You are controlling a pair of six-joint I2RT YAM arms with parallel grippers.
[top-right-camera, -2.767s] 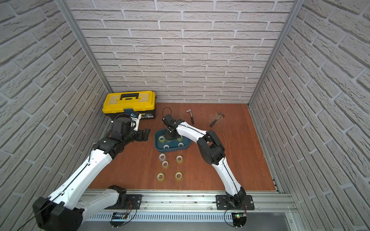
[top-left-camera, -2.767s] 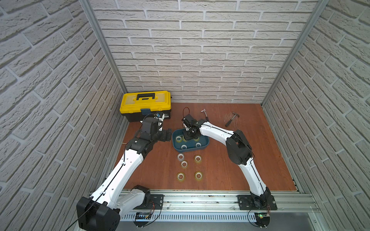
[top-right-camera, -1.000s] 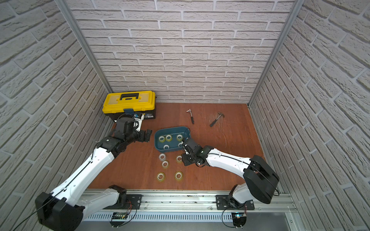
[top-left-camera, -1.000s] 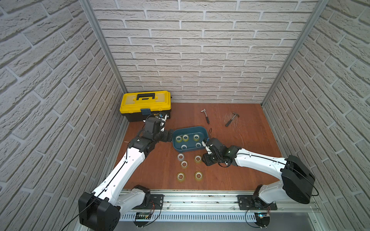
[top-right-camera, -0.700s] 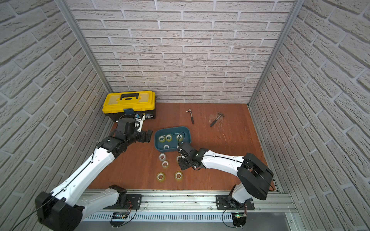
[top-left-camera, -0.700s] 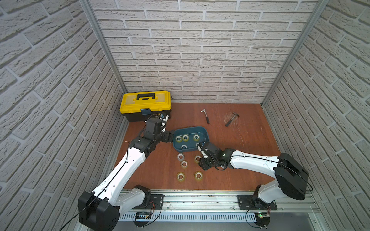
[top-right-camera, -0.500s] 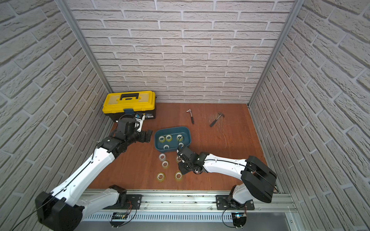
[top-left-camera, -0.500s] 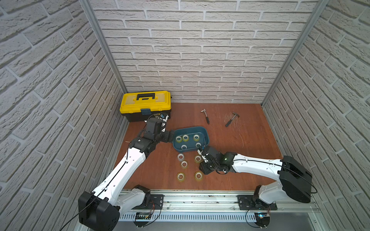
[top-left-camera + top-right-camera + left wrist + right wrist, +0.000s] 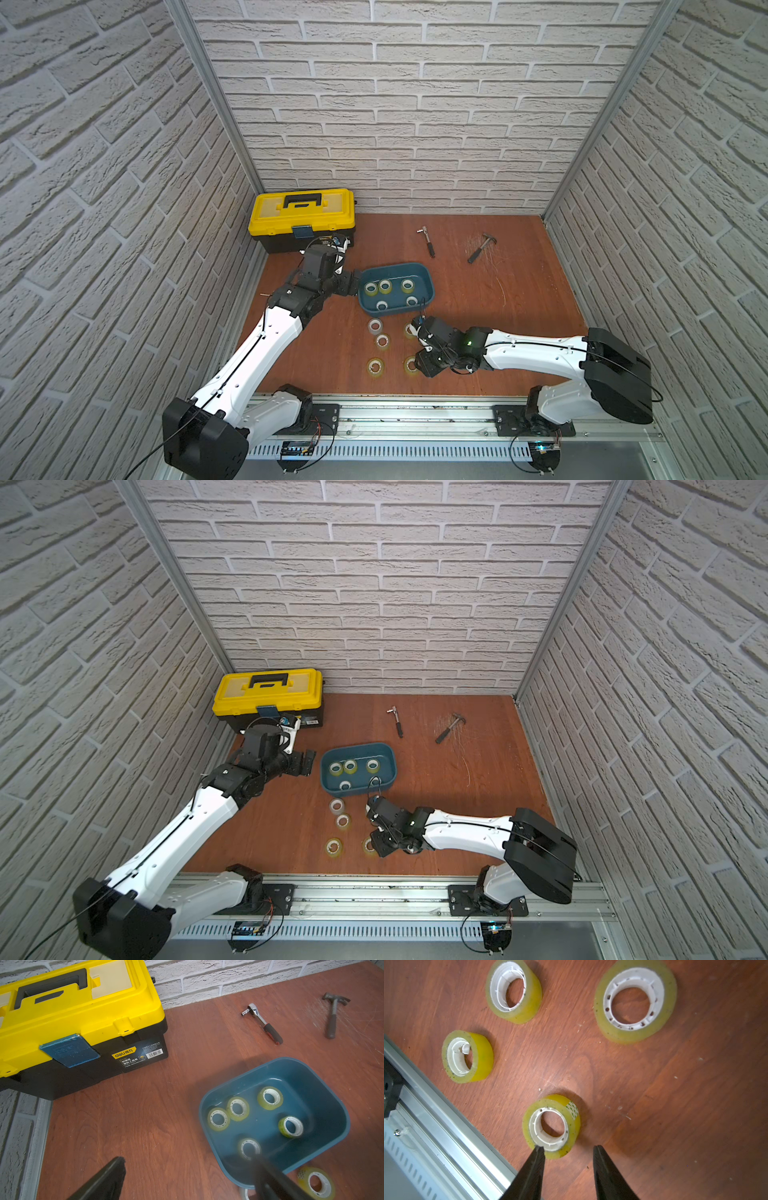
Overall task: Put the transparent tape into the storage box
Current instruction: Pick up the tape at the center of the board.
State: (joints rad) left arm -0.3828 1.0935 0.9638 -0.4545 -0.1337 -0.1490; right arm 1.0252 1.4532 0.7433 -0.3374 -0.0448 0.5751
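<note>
The right gripper (image 9: pixel 568 1148) has its two black fingers (image 9: pixel 533 1167) part-way apart with nothing between them. The tip of one lies across the rim of a roll of transparent tape (image 9: pixel 551 1126), but I can't tell whether it actually touches. That roll lies flat on the wooden table (image 9: pixel 675 1105) and carries a small green-patterned tab on its side, with no writing I can read. It is the near right one of the loose rolls (image 9: pixel 382 340), close to the aluminium rail (image 9: pixel 436 1105) along the near edge. Over on the left, the left gripper (image 9: pixel 190 1157) has its fingers (image 9: pixel 104 1180) spread wide and holds nothing. One finger crosses the left end of the storage box (image 9: pixel 342 1118), and whether it rests on the rim I can't make out. Five tape rolls (image 9: pixel 270 1098) already lie flat inside the teal box, which sits mid-table, just beyond the loose rolls. At the far left stands the toolbox (image 9: pixel 83 1012), yellow lid shut. Its black front bears a label (image 9: pixel 139 1055) reading "deli" followed by Chinese characters on a yellow banner, with smaller Chinese lines and a barcode beside it. Far right of it lie a ratchet wrench (image 9: pixel 262 1022) and a hammer (image 9: pixel 332 1014), apart from each other.
</note>
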